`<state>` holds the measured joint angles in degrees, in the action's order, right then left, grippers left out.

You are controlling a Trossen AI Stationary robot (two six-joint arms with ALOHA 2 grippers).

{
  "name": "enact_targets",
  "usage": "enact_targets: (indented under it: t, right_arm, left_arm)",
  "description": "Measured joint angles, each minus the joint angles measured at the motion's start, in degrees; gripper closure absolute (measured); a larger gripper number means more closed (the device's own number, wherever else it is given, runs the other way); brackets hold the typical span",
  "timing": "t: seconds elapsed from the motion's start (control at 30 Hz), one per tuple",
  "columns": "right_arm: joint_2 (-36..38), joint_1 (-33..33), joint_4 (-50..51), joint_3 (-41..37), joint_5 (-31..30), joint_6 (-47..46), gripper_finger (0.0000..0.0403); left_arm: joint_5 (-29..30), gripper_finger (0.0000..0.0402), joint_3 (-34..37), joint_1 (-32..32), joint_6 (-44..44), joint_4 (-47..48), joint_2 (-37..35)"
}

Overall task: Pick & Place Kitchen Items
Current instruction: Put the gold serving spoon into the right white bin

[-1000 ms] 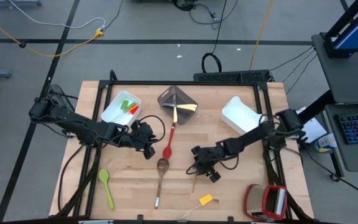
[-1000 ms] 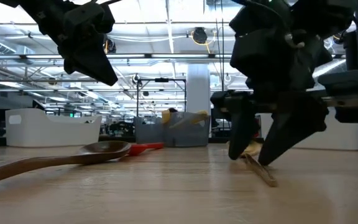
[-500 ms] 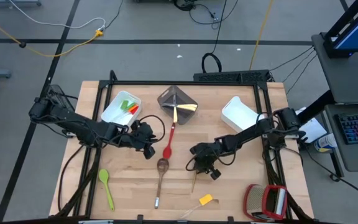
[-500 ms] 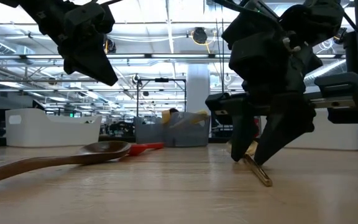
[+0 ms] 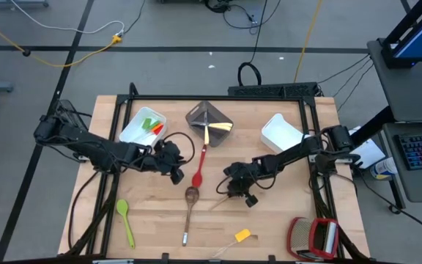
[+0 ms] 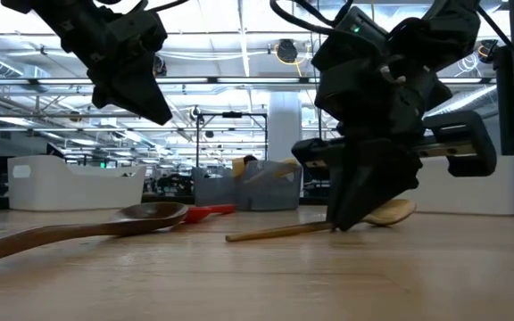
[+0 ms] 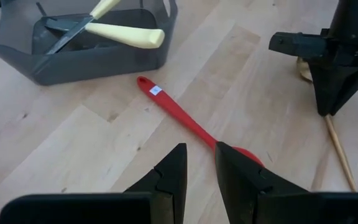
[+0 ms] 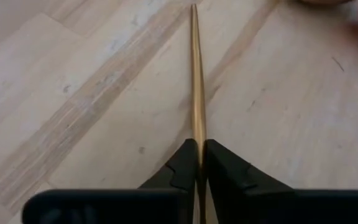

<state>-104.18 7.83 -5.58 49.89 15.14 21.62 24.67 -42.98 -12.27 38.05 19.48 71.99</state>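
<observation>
A gold spoon [image 5: 224,202] lies near the table's middle, and my right gripper [image 5: 239,193] is shut on it. In the low view its handle [image 6: 275,233] shows on one side of the gripper [image 6: 344,221] and its bowl [image 6: 391,212] on the other. My left gripper [image 5: 174,170] hangs open above the red spoon [image 7: 179,115], well clear of the table [image 6: 132,85]. A brown wooden spoon [image 5: 190,198], a green spoon [image 5: 125,218] and a small yellow piece [image 5: 242,235] lie on the table. My right gripper pinches the gold spoon's handle [image 8: 196,134] between its two fingers, close to the bowl end. The fingers slant down from the table's right side, and the handle runs out ahead of them. The handle's free end [image 6: 232,238] rests on the table.
A white bin [image 5: 143,129] with green and orange utensils stands far left. A grey bin [image 5: 209,122] with a pale-handled knife is at the far middle, and another white bin [image 5: 280,135] far right. A red-and-silver object [image 5: 313,237] sits at the near right corner.
My right gripper has moved a little toward the table's far edge, and it has shut on the gold spoon. The spoon has turned about on the table: its handle pointed at the near edge and now points left.
</observation>
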Motion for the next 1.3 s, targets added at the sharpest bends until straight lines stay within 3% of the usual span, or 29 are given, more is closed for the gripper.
enact_targets:
  t: [0.33, 1.07, 1.17, 1.3]
  right_arm:
    - [3.6, -0.1, 2.3, -0.2, -2.0, -4.0, 0.0391]
    - [24.9, -0.8, 26.7, -0.1, -24.4, -13.7, 0.0391]
    - [28.3, -1.2, 31.8, -0.3, -29.7, -16.8, 0.0391]
    - [34.7, -2.1, 30.9, -4.4, -37.9, -19.9, 0.0391]
  left_arm:
    - [0.0, 0.0316, 0.0, 1.4, -0.4, 0.2, 0.0]
    - [-0.1, 0.0316, 0.0, 1.4, -2.0, 0.5, 0.0]
    - [-0.1, 0.0316, 0.0, 1.4, -2.3, 0.5, 0.0]
    - [0.0, 0.0316, 0.0, 1.4, -3.1, 0.5, 0.0]
